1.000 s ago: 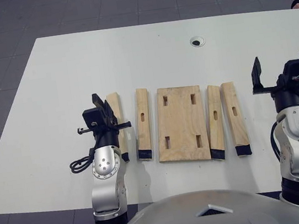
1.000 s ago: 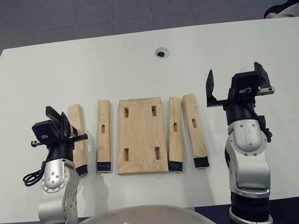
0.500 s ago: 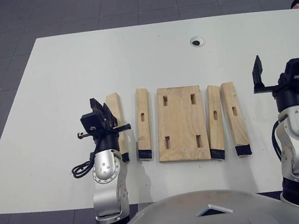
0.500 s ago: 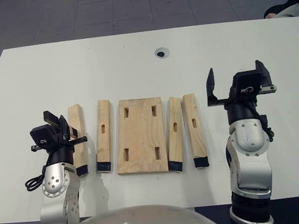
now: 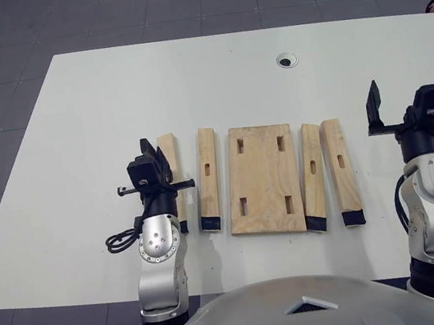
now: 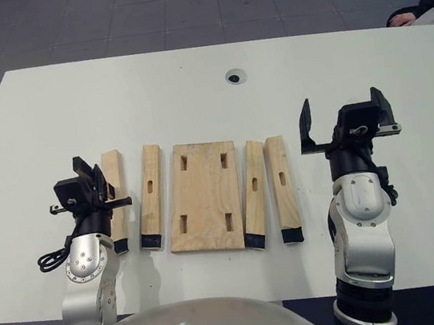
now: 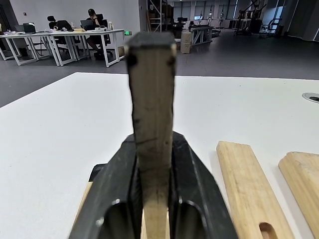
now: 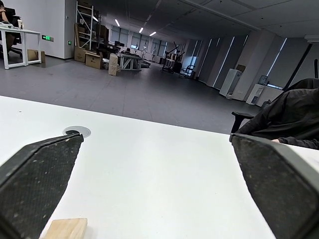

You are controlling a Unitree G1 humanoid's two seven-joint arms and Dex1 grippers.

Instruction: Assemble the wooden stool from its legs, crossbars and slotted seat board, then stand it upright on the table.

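The slotted seat board (image 5: 264, 178) lies flat mid-table. Two slotted legs with dark ends lie on each side of it: the leftmost leg (image 5: 166, 147), a second leg (image 5: 208, 172), and on the right a third (image 5: 312, 173) and a fourth (image 5: 340, 165). My left gripper (image 5: 153, 153) hovers over the leftmost leg, shut on a narrow wooden bar (image 7: 152, 99) with a dark tip that stands upright between the fingers. To the right of the legs my right gripper (image 6: 340, 106) is raised and wide open, with nothing between its pads (image 8: 37, 174).
A round cable hole (image 5: 287, 60) sits in the white table (image 5: 112, 104) behind the parts. A black cable loop (image 5: 119, 241) lies beside my left arm near the front edge. Bare table spreads to the far left and behind the parts.
My left gripper drifted slightly left, then back right and a little forward over the leftmost leg, still shut on the bar. The right arm has barely moved.
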